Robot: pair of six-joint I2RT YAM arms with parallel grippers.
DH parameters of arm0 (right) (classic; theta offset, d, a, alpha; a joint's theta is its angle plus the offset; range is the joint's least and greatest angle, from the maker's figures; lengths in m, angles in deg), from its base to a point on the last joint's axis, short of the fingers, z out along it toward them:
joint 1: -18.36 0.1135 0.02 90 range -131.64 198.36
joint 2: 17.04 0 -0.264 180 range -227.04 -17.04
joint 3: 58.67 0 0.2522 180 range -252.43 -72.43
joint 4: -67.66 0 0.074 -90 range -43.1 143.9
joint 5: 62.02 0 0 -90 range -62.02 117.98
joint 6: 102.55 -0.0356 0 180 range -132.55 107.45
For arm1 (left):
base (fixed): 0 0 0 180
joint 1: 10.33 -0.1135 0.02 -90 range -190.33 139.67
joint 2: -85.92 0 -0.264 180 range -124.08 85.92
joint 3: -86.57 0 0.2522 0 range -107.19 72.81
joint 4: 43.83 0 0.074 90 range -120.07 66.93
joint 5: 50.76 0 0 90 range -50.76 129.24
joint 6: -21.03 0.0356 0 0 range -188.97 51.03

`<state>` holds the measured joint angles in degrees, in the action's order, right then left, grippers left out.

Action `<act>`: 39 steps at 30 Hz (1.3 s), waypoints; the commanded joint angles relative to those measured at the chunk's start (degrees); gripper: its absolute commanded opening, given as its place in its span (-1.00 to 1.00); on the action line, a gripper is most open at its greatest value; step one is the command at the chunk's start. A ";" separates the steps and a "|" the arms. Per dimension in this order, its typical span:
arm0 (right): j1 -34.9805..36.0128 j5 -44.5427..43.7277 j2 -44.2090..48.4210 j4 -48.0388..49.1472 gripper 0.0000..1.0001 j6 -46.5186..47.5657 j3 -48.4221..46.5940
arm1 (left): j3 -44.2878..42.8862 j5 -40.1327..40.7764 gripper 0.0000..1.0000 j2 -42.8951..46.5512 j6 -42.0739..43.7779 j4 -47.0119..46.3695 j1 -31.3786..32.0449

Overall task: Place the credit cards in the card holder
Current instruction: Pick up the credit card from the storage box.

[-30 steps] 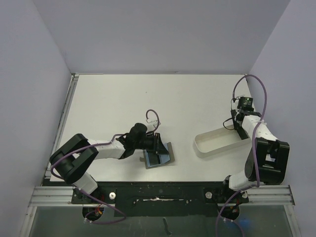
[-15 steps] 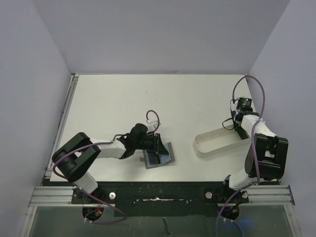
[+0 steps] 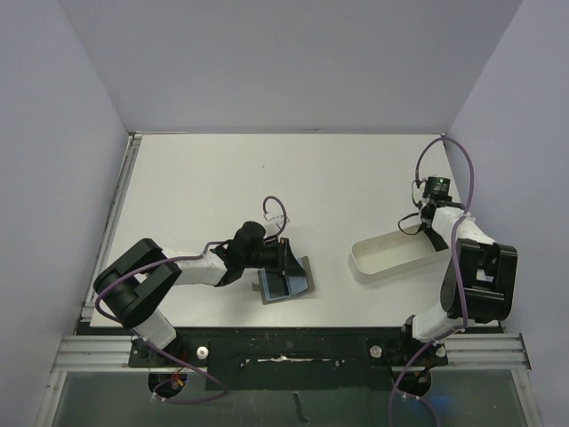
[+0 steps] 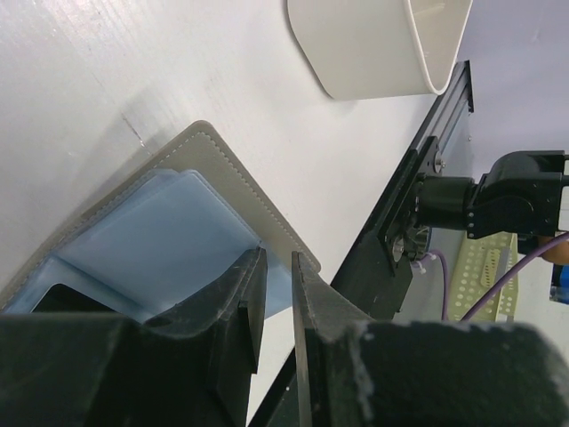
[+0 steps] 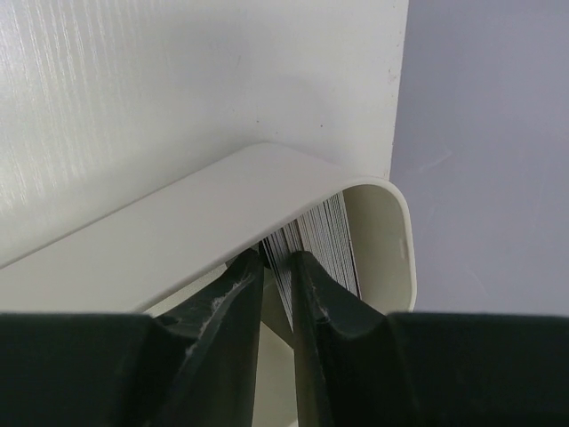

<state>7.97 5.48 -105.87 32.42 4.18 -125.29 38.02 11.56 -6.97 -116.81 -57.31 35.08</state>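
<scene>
Here, left pincer (image 4: 277, 260) slightly apart over stitched blue-lined wallet (image 4: 169, 222), right pincer (image 5: 277, 258) perhaps pinching thin cards (image 5: 324, 240).

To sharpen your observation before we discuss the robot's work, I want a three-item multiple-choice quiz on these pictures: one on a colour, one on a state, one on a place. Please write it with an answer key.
1. The card holder's lining is: A red; B light blue; C yellow.
2. The card holder is: A folded shut; B lying open, lining up; C standing on edge.
3. The right claw reaches: A onto the card holder; B into the end of the white tray; C up, away from everything.

Key:
1 B: the left wrist view shows pale blue pockets.
2 B: the top view shows it spread flat.
3 B: the right wrist view shows its tips inside the tray's rounded end, astride the edges of the credit cards.
</scene>
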 commanded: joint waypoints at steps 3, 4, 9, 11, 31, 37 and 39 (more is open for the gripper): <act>-0.07 -1.47 -0.20 0.66 -0.80 -0.48 -1.77 | -2.04 -0.92 -0.65 -1.01 -0.40 -4.92 0.30; -0.11 -1.65 -0.33 0.38 -0.84 -0.67 -2.11 | -2.31 -1.04 -0.65 -1.02 -0.11 -4.54 0.30; -0.08 -1.82 0.01 -0.86 -0.94 -1.15 -3.74 | -2.55 -0.63 -0.65 -0.73 0.86 -2.99 0.30; -0.08 -1.80 0.02 -1.33 -0.98 -1.17 -4.39 | -2.65 -0.56 -0.65 -0.81 1.18 -2.36 0.30; 3.98 -1.40 2.06 -16.24 -1.00 -5.07 -12.69 | -5.78 -0.20 -0.63 -2.05 3.49 1.28 0.27; 4.45 -0.84 5.60 -20.25 -1.00 -8.52 -16.00 | -6.47 0.36 -0.62 -1.13 3.62 2.43 0.30; 4.98 -0.94 6.71 -21.87 -1.00 -9.29 -17.09 | -6.76 0.61 -0.61 -0.56 3.70 2.87 0.28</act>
<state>12.17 5.89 -104.24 13.61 -2.27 -138.10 34.31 11.78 -9.37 -114.29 -54.23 35.10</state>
